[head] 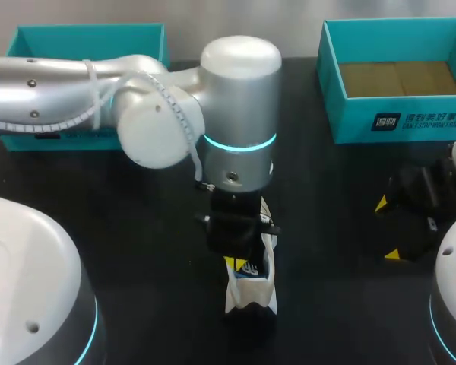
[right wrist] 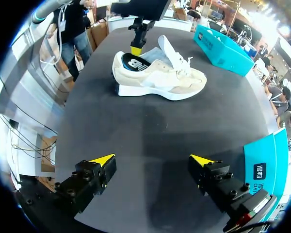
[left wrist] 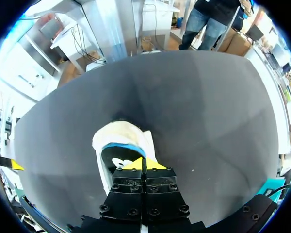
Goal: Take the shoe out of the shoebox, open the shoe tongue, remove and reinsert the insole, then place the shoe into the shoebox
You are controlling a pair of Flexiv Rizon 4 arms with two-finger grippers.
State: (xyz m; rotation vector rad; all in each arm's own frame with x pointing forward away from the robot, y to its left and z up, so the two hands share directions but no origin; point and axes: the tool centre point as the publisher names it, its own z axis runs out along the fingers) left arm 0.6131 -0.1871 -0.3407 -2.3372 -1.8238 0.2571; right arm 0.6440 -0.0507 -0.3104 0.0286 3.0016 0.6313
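Head view: left gripper (head: 239,264) dips into the sneaker (head: 252,295) mid-table, bare tabletop (head: 327,304) all round. The right gripper (head: 387,228) is spread wide near the open shoebox (head: 399,122).
Left wrist view: closed tight, tips inside the heel opening.
Right wrist view: sneaker upright, well ahead.

The black table (head: 327,228) bears a cream shoe (right wrist: 160,80), left teal box (head: 83,42) and right teal box (head: 349,114).
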